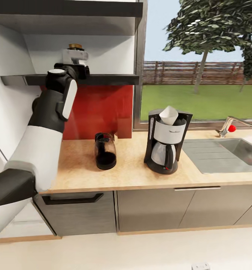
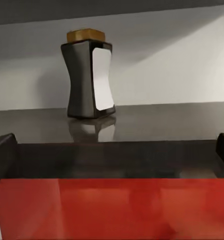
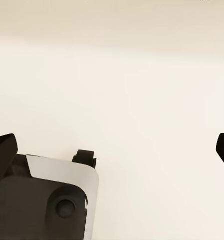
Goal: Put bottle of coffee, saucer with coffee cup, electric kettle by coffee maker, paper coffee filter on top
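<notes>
The bottle of coffee (image 2: pixel 89 80), dark brown with a tan cap (image 1: pixel 75 46), stands upright on the black kitchen shelf (image 1: pixel 111 79). My left gripper (image 2: pixel 112 150) is open at the shelf's front edge, facing the bottle and a little short of it. On the kitchen countertop (image 1: pixel 129 168) the coffee maker (image 1: pixel 166 144) carries a white paper coffee filter (image 1: pixel 169 114) on top. The electric kettle (image 1: pixel 105 151) stands to its left, a hand's width away. My right gripper (image 3: pixel 114 147) is open over pale floor, holding nothing. The saucer and coffee cup are out of view.
A steel sink (image 1: pixel 223 153) with a faucet (image 1: pixel 230 126) is inset at the counter's right. A red backsplash (image 1: pixel 99 108) lies under the shelf, and a second shelf (image 1: pixel 66 17) hangs above it. Grey cabinet fronts (image 1: pixel 152 206) run below the counter.
</notes>
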`<state>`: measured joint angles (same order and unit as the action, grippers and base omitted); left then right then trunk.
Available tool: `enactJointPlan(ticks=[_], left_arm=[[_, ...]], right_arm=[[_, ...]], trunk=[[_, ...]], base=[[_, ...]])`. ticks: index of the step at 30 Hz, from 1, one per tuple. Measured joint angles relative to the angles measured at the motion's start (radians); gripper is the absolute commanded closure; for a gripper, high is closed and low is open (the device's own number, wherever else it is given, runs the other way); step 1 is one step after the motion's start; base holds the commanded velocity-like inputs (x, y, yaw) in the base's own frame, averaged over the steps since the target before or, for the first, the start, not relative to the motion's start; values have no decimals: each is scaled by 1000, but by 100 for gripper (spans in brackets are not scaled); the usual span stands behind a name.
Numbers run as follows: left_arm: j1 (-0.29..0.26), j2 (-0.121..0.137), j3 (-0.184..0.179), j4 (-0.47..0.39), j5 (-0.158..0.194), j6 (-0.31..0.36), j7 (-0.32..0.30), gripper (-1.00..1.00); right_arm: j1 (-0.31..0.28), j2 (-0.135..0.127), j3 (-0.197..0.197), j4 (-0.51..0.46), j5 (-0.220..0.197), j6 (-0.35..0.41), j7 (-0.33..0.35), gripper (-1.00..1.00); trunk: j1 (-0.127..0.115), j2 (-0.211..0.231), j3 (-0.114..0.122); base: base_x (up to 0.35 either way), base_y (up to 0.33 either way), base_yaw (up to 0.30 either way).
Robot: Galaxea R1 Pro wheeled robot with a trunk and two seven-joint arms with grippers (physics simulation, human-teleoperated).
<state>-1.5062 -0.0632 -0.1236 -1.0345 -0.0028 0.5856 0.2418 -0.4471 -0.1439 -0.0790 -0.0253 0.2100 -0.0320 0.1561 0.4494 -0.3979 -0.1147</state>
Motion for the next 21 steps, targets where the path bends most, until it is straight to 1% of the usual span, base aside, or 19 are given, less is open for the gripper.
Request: enactJointPlan(ticks=[4,6,8,10,11,12,15,19,21], left_arm=[[-87,0,0,91,-1,4,0,-100],[-160,1,0,182,-2,5,15,-100],[-189,1,0,227,-2,4,27,-100],[-249,8,0,326,-4,2,43,-100],[-268,11,0,358,-4,1,44,-100],[-278,12,0,375,-3,0,45,-100],[-330,16,0,482,-6,-7,47,-100],[-350,20,0,536,-13,-11,49,-100],[-347,21,0,540,-22,-11,48,-100]], right_arm=[[0,0,0,0,0,0,0,-100],[0,0,0,0,0,0,0,-100],[0,0,0,0,0,0,0,-100],[0,0,0,0,0,0,0,-100],[0,0,0,0,0,0,0,-100],[0,0,0,0,0,0,0,-100],[1,-1,0,0,1,0,0,-100],[5,-9,0,0,1,1,0,-100],[6,-10,0,0,1,1,0,-100]], trunk=[[0,0,0],[0,0,0],[0,0,0],[0,0,0],[0,0,0],[0,0,0],[0,0,0],[0,0,0],[0,0,0]], base=[[0,0,0],[0,0,0],[0,0,0],[0,0,0],[0,0,0],[0,0,0],[0,0,0],[0,0,0],[0,0,0]])
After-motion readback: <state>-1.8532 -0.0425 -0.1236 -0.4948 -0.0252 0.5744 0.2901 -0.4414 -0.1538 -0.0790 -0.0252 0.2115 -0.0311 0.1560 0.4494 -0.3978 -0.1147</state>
